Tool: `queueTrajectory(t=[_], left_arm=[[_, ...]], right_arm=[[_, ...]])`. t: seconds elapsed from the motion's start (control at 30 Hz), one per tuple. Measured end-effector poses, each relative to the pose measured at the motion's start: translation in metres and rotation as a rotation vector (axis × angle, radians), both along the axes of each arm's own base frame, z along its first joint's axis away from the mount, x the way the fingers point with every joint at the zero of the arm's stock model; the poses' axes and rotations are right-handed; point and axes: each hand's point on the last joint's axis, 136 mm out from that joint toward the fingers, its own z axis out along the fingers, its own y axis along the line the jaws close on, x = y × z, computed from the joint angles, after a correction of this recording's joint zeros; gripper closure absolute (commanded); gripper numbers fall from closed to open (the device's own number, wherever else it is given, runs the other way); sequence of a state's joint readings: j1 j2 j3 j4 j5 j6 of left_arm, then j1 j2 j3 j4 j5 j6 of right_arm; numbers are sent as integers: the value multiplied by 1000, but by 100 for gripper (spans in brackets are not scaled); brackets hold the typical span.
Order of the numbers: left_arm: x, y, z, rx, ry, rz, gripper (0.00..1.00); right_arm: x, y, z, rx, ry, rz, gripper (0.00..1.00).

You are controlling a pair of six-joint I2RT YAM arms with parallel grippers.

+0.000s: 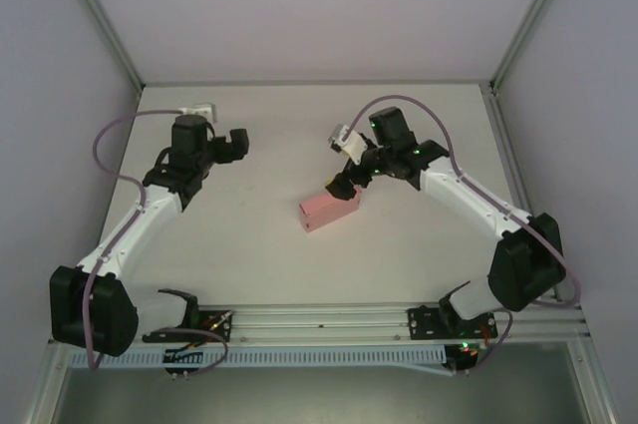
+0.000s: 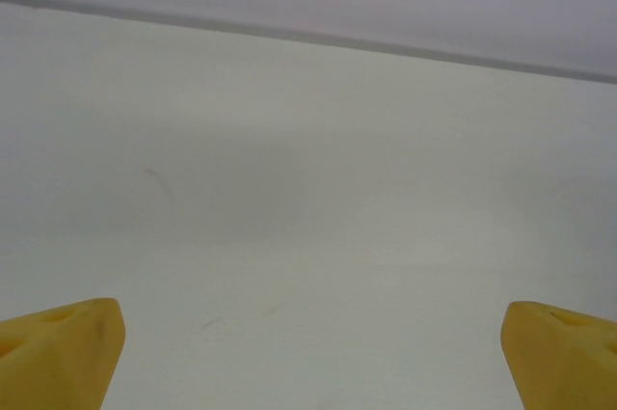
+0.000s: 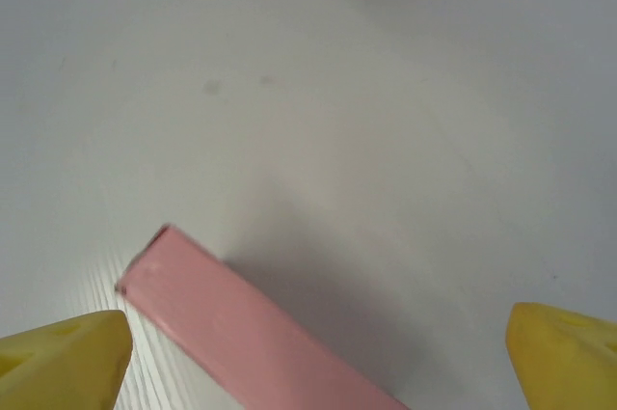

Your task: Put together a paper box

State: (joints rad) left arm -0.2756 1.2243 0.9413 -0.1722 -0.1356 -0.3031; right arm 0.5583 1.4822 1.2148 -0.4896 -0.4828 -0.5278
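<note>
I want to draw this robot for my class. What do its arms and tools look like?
The left arm and right arm are white tubes with chunky black joints. A pale purple cable loops along each one. Tiny green lights glow on the right arm. The left tool and right tool each have two yellow wedge-shaped fingers.

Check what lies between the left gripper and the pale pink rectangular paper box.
Only bare white table from left gripper to paper box, per top view.

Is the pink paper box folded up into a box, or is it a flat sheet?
Folded up: the paper box lies on the table as a closed rectangular block, with top and side faces visible.
</note>
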Motion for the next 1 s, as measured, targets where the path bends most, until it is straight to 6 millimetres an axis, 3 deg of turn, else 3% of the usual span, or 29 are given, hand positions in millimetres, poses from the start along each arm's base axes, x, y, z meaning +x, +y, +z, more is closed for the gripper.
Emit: queueTrajectory(t=[0.1,0.23,0.37,0.53,0.8,0.93,1.0], left_arm=[[-2,17,-11,1,21,38,0],[-5,23,-19,-4,36,44,0],[-5,22,-18,-11,31,37,0],[-5,22,-18,-12,30,32,0],[-5,22,-18,-3,31,20,0],[-5,20,-19,-4,31,11,0],[-5,20,-18,-3,31,8,0]], right_arm=[[-14,12,-11,-119,-79,191,0],[-29,25,-38,-315,-164,374,0],[-24,31,-73,-511,-208,472,0],[-15,22,-105,-648,-188,528,3],[-19,15,-131,-709,-133,579,22],[-18,12,-138,-733,-120,573,38],[-17,11,-138,-740,-122,566,50]])
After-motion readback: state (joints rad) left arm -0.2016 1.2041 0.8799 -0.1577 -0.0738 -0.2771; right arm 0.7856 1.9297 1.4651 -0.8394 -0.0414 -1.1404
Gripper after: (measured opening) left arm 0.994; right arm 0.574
